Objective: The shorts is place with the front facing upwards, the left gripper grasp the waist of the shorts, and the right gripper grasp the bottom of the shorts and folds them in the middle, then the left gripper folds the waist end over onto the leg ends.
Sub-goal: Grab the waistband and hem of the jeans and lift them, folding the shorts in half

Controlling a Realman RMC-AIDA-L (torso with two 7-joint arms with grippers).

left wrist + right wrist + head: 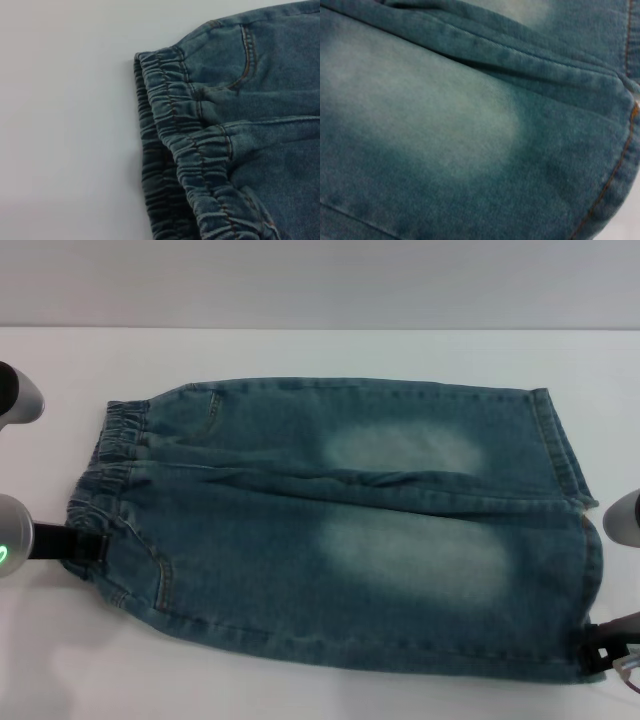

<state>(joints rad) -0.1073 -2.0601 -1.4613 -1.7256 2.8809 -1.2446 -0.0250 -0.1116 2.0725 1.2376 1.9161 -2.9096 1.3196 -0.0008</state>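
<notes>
The blue denim shorts (330, 530) lie flat on the white table, front up, with two faded patches on the legs. The elastic waist (105, 475) is at the left and the leg hems (570, 455) at the right. My left gripper (85, 545) sits at the near corner of the waist, holding its edge. My right gripper (600, 650) is at the near corner of the leg hem. The left wrist view shows the gathered waistband (185, 145) lying on the table. Filling the right wrist view from very close is denim (470, 125) with an orange-stitched hem.
The white table (300, 695) runs around the shorts, with bare strips at the left, along the front edge and behind. A pale wall rises at the back. Grey arm parts show at the far left (20, 395) and far right (625, 520).
</notes>
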